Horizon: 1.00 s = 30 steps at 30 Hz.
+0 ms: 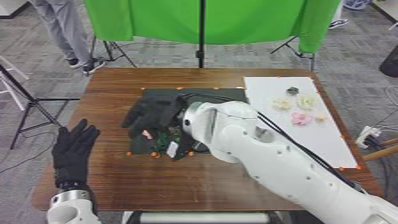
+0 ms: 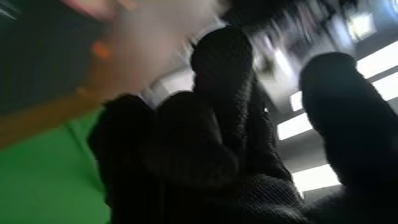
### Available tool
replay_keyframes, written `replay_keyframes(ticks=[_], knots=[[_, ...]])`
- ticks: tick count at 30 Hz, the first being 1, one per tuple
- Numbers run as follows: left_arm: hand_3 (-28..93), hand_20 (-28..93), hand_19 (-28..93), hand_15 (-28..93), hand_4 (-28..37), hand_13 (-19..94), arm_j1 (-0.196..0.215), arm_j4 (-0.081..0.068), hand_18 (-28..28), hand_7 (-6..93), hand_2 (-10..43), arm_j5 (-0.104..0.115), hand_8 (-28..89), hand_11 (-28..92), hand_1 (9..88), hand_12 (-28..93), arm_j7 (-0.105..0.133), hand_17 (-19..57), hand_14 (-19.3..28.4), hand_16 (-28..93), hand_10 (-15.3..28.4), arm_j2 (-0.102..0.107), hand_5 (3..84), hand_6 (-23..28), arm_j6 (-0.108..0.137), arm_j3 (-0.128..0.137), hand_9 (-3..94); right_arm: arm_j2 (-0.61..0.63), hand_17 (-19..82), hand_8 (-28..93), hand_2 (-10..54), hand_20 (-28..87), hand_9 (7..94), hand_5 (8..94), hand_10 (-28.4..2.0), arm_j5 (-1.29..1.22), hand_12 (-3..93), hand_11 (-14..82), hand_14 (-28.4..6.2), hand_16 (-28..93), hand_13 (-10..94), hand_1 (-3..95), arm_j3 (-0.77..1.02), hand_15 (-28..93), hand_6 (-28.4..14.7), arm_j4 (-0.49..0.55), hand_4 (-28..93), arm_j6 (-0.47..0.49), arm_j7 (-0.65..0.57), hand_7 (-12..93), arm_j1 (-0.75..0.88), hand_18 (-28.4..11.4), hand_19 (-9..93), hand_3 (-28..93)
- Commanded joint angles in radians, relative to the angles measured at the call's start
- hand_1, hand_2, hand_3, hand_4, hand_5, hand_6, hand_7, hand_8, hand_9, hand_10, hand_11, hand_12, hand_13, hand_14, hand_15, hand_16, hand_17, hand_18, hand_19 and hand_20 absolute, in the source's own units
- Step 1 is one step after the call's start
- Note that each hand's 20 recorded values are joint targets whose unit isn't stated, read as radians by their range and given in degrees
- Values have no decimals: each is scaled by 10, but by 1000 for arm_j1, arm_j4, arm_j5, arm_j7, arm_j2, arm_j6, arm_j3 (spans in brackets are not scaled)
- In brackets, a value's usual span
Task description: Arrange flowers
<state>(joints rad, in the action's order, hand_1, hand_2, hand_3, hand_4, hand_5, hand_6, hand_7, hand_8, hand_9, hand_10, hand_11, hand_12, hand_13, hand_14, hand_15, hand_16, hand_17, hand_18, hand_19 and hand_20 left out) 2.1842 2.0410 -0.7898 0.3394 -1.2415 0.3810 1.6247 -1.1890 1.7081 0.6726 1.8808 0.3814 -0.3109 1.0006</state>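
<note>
Flowers (image 1: 301,118), 4 pale + 1 dk, lie on wht sheet (image 1: 324,142); R hand (image 1: 153,114) & L hand (image 1: 75,145) w/ fingers apart.

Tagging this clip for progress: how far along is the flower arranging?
Apparently partway: green stems and a pink piece are at the dark mat. The right hand is over it; I can't tell if it holds anything. Seemingly left: pink and pale flowers on the white board.
</note>
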Motion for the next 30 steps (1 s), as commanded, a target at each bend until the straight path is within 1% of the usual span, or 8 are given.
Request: replay_keyframes(ticks=[1, 5, 9, 12, 14, 17, 22, 30], knots=[[629, 184, 107, 254, -283, 329, 34, 5, 103, 93, 190, -3, -70, 192, 155, 76, -4, 71, 161, -54, 142, -18, 446, 70, -16, -10, 428, 264, 632, -75, -2, 636, 781, 597, -152, 250, 268, 313, -64, 338, 851, 259, 345, 652, -8, 203, -40, -333, -24, 127, 156, -139, 932, 713], [662, 184, 107, 258, -283, 330, 37, 9, 103, 94, 166, -18, -70, 193, 155, 77, -3, 71, 164, -54, 142, -21, 446, 69, -11, -3, 429, 345, 588, -71, -56, 616, 701, 618, -166, 383, 253, 218, -82, 336, 791, 287, 499, 656, -11, 187, -70, -353, -81, 148, 287, -145, 932, 701], [712, 188, 109, 272, -283, 325, 39, -1, 109, 96, 58, -35, -67, 194, 178, 82, 18, 64, 170, -47, 137, -25, 421, 57, -80, 10, 426, 392, 557, -75, -94, 601, 597, 595, -174, 469, 240, 155, -99, 330, 733, 309, 608, 664, -10, 142, -114, -330, -137, 153, 407, -153, 932, 689], [720, 200, 119, 283, -283, 320, 39, -2, 125, 98, 31, -41, -65, 189, 181, 87, 13, 50, 171, -37, 129, -24, 410, 51, -92, 15, 418, 412, 547, -74, -95, 593, 588, 586, -174, 517, 241, 152, -102, 329, 724, 319, 674, 668, -9, 115, -140, -274, -166, 150, 490, -157, 932, 664], [722, 204, 125, 286, -283, 318, 39, 1, 128, 100, 29, -38, -65, 188, 181, 90, 8, 45, 171, -33, 128, -24, 409, 49, -80, 14, 416, 418, 546, -74, -95, 588, 591, 580, -173, 525, 245, 159, -103, 326, 723, 313, 714, 670, -8, 97, -157, -233, -177, 147, 539, -158, 932, 664], [720, 206, 126, 289, -283, 317, 47, 4, 129, 101, 28, -40, -66, 187, 182, 92, 13, 42, 171, -30, 128, -25, 409, 49, -83, 16, 415, 413, 548, -75, -95, 585, 606, 578, -170, 496, 252, 181, -103, 326, 731, 310, 757, 683, -1, 71, -177, -199, -194, 147, 591, -159, 932, 659], [717, 208, 127, 296, -283, 317, 46, 2, 129, 105, 28, -40, -66, 188, 183, 95, 0, 40, 172, -28, 128, -27, 411, 46, -86, 14, 415, 397, 563, -80, -95, 589, 632, 589, -170, 475, 256, 200, -100, 327, 747, 306, 772, 696, 14, 30, -183, -165, -224, 151, 629, -157, 932, 660], [719, 208, 128, 300, -283, 317, 48, 3, 130, 107, 27, -43, -67, 188, 185, 98, -7, 39, 174, -29, 128, -28, 411, 46, -91, 14, 416, 373, 574, -93, -95, 598, 634, 579, -168, 493, 251, 196, -92, 327, 760, 312, 725, 700, 25, -64, -180, -178, -233, 138, 637, -154, 932, 669]])
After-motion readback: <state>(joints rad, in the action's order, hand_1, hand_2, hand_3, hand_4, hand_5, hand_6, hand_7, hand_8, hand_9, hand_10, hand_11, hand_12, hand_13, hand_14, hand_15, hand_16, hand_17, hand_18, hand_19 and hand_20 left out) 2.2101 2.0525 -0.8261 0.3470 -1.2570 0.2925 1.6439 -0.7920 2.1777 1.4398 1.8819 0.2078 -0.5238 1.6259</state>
